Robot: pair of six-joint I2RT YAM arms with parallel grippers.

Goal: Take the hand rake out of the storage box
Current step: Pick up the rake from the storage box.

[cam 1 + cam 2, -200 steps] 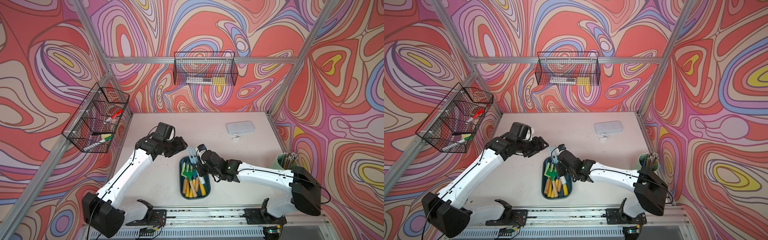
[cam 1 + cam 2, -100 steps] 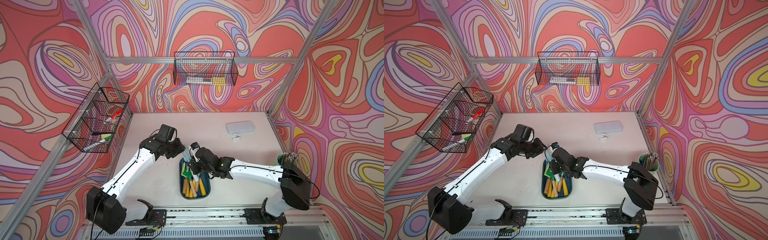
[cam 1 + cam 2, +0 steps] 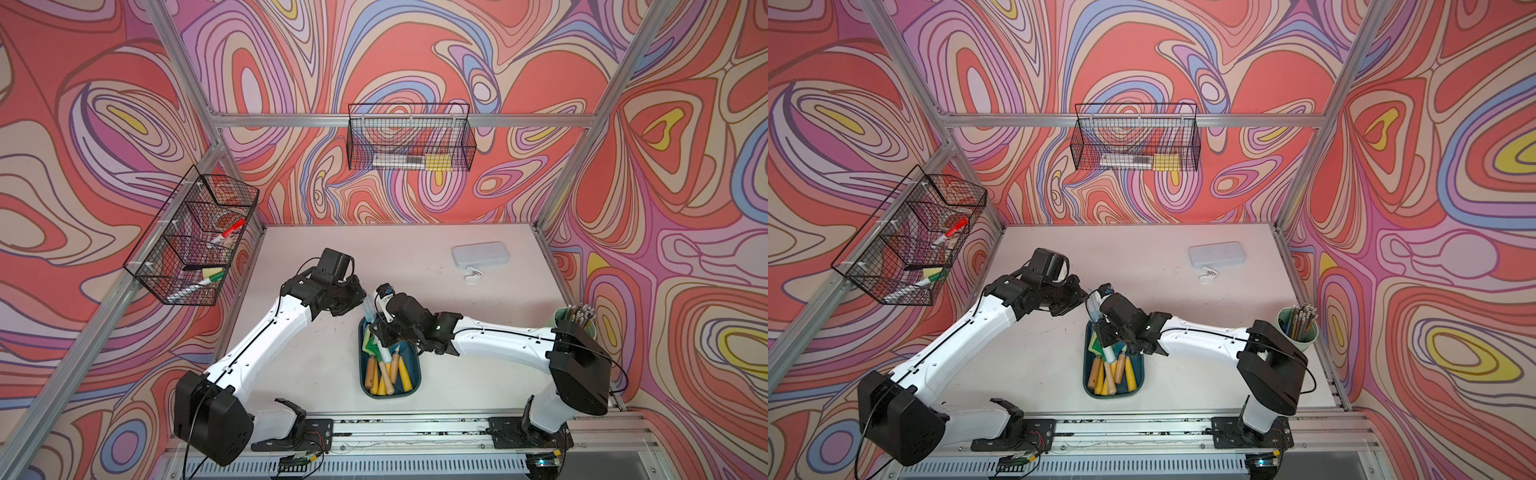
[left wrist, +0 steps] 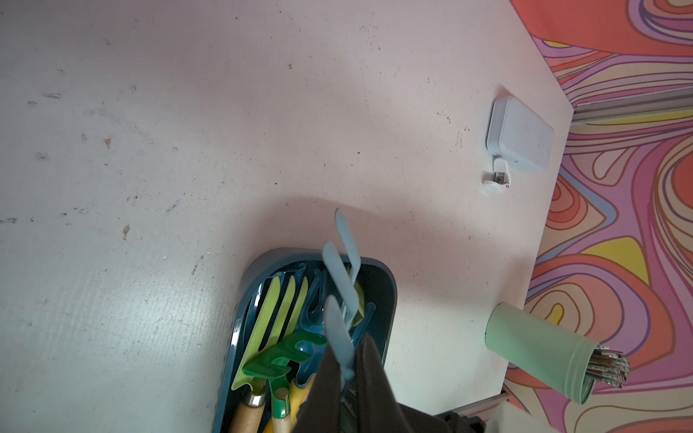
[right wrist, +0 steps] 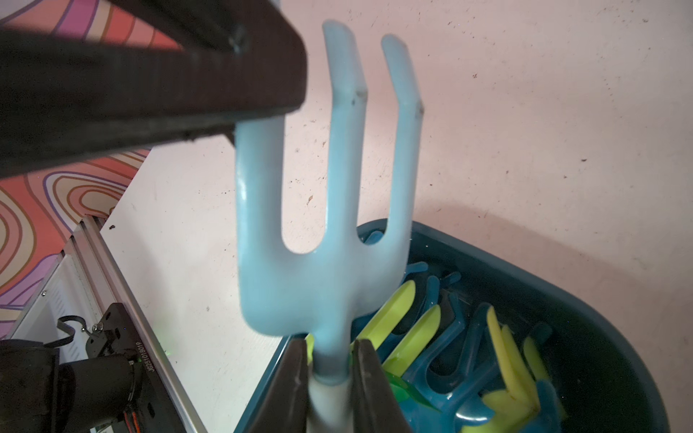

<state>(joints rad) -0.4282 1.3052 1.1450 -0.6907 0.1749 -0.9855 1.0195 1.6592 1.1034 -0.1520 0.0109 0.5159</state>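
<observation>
The hand rake is light blue with three tines and a pale handle. It is tilted up over the far end of the dark teal storage box. My right gripper is shut on the rake's neck, where the blue head meets the handle. My left gripper comes in from the left and is shut on one outer tine of the rake. In the right wrist view that tine's tip is hidden by the dark left fingers. The handle's lower end lies over the other tools.
The box also holds green, yellow-green and blue tool heads with wooden and yellow handles. A flat white case and a small clip lie at the back right. A green pencil cup stands at the right edge. Wire baskets hang on the walls.
My left gripper moved right to the raised rake head and closed on an outer tine. The right arm shifted the rake slightly left while keeping hold of it.
</observation>
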